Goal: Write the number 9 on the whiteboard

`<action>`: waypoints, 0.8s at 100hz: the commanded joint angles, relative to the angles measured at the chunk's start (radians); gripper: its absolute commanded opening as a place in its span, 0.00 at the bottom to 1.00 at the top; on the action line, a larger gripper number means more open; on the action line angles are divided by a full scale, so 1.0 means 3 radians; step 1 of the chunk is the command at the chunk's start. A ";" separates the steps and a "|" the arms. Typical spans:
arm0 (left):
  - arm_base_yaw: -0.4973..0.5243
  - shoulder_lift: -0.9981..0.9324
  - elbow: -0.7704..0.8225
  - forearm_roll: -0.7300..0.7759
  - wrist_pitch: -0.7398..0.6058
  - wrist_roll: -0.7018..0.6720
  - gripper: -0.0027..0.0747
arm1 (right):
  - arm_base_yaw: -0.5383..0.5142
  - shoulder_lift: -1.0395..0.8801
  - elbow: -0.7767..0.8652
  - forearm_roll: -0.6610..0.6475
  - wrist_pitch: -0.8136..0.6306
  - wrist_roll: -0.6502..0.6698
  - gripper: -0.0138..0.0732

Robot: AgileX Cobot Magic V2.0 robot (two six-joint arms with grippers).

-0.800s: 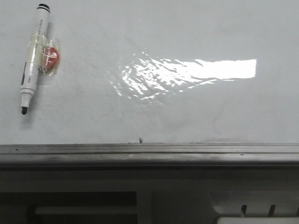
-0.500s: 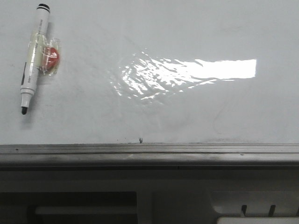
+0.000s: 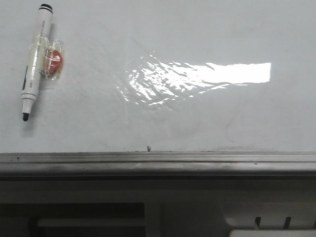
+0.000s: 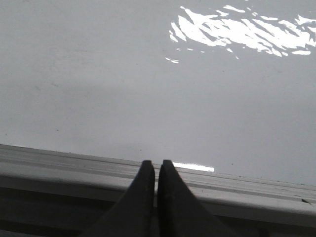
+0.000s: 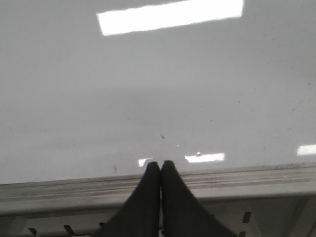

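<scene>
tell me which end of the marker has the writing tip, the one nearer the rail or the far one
The end nearer the grey rail: the marker narrows to a dark tip there; its far end is a flat black cap.

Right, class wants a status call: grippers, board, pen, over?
Left gripper and right gripper shut, empty. Whiteboard blank, no 9 yet. Marker uncapped, lying far left. Nothing obstructing.

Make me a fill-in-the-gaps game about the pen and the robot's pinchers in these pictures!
1. The marker pen lies on the whiteboard with its cap ____.
2. The blob taped to the pen's side is coloured ____.
3. The left gripper and the right gripper both have their fingers ____.
4. The number 9 is ____ written on the board.

Missing words: off; red; shut; not yet
</scene>
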 commanded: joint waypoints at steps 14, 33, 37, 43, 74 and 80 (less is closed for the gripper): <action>0.0003 -0.0093 0.0139 0.0049 -0.0226 -0.0016 0.01 | -0.0023 -0.0051 0.0090 -0.0042 -0.0077 -0.0025 0.08; 0.0003 -0.0093 0.0139 0.0048 -0.0270 -0.0016 0.01 | -0.0023 -0.0051 0.0090 -0.0042 -0.0305 -0.0025 0.08; 0.0003 -0.0093 0.0139 0.0048 -0.0297 -0.0016 0.01 | -0.0023 -0.0051 0.0090 -0.0042 -0.0382 -0.0025 0.08; 0.0003 -0.0093 0.0139 0.0129 -0.0433 -0.0016 0.01 | -0.0023 -0.0051 0.0090 -0.0042 -0.0477 -0.0025 0.08; 0.0003 -0.0093 0.0139 0.0333 -0.1575 -0.0016 0.01 | -0.0023 -0.0051 0.0090 0.0026 -0.0721 -0.0025 0.08; 0.0003 -0.0093 0.0139 0.0333 -0.1634 -0.0016 0.01 | -0.0023 -0.0051 0.0090 0.0068 -0.0915 -0.0025 0.08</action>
